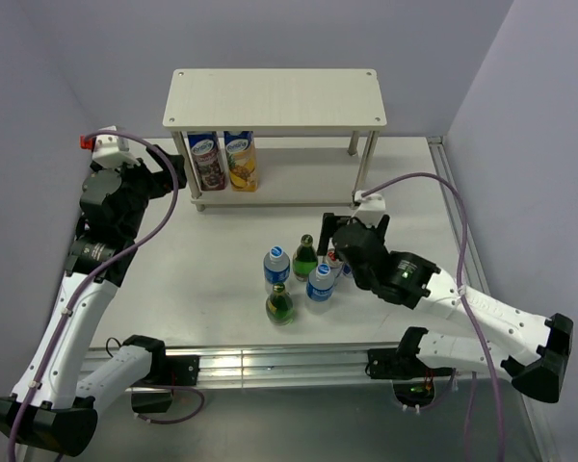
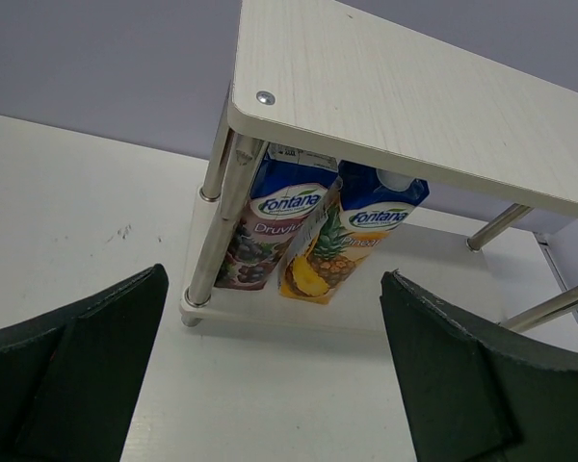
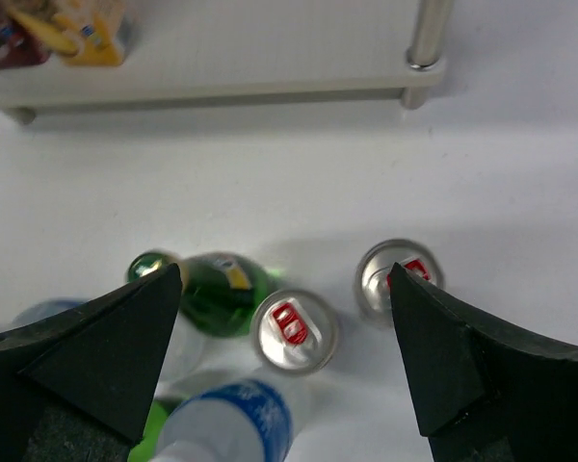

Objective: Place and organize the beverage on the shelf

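Left wrist view gives the clearest print: both cartons carry "Fontana" on a blue band. The purple grape carton (image 2: 275, 226) has a second word that seems to begin "Druv", but it is too small to read surely. The pineapple carton (image 2: 352, 241) stands just beside it, and both sit at the left end of the lower board of the shelf (image 2: 414, 106).

On the white table (image 1: 222, 231) in front of the shelf is a tight cluster of two green bottles (image 1: 305, 258), two water bottles (image 1: 320, 282) with blue labels, and two cans (image 3: 294, 330) with red tabs. Their writing is unreadable.

The left gripper (image 2: 275, 281) faces the shelf's left corner with jaws spread wide and nothing between them. The right gripper (image 3: 284, 279) hangs over the cluster, jaws also wide and empty, and one finger covers the edge of a can.
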